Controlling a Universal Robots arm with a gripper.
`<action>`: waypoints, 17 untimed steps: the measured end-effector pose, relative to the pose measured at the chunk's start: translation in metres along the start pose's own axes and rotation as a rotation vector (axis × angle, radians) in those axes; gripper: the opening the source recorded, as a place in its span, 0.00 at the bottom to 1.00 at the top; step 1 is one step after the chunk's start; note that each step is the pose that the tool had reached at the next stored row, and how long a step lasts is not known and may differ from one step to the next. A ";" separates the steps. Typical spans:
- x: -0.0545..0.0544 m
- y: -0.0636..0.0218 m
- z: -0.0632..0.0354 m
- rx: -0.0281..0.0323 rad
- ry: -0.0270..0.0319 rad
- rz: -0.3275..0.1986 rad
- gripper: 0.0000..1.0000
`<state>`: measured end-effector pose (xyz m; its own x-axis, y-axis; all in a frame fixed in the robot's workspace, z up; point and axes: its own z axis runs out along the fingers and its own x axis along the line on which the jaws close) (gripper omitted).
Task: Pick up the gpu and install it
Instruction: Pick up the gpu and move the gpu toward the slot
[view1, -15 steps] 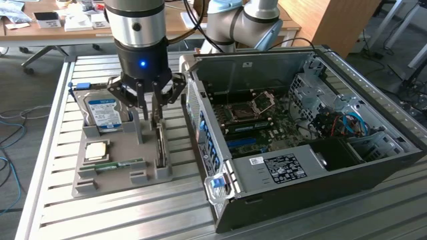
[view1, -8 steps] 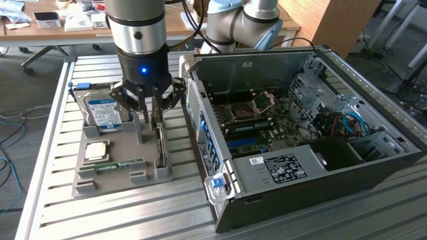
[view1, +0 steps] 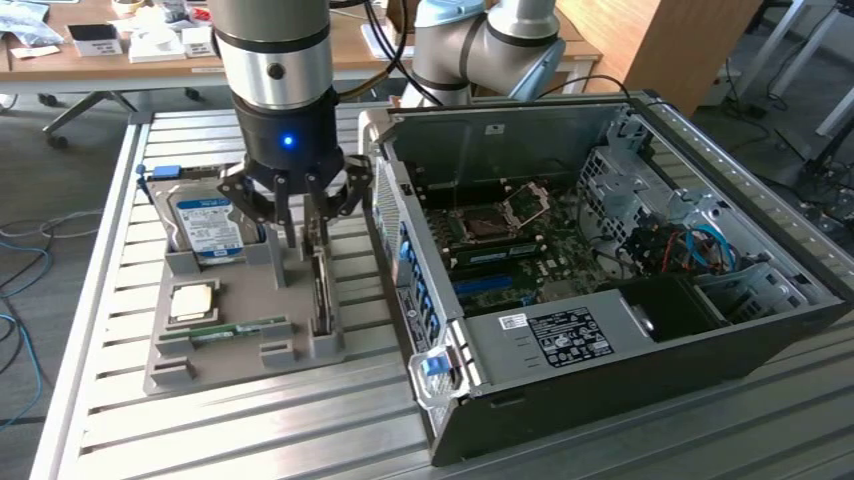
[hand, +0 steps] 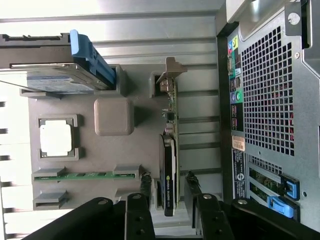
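Your slatted metal counter (view1: 267, 425) stands on grey floor (view1: 67, 160); loose cables (view1: 20, 245) lie at the exterior view's left, a cluttered wooden desk (view1: 160, 68) and wooden cabinet (view1: 667, 40) behind.

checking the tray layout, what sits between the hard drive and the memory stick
A square silver processor chip in its tray pocket lies between the hard drive and the memory stick; both views show it.
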<state>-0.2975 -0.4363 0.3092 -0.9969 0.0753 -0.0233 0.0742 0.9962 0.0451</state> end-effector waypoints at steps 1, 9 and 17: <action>0.000 0.0000 0.0000 0.0000 0.0000 0.000 0.42; 0.000 -0.0003 0.0077 0.0000 0.0000 0.000 0.49; -0.001 -0.0007 0.0168 0.0001 0.0001 0.000 0.49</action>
<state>-0.2961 -0.4364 0.2924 -0.9969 0.0750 -0.0232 0.0739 0.9962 0.0450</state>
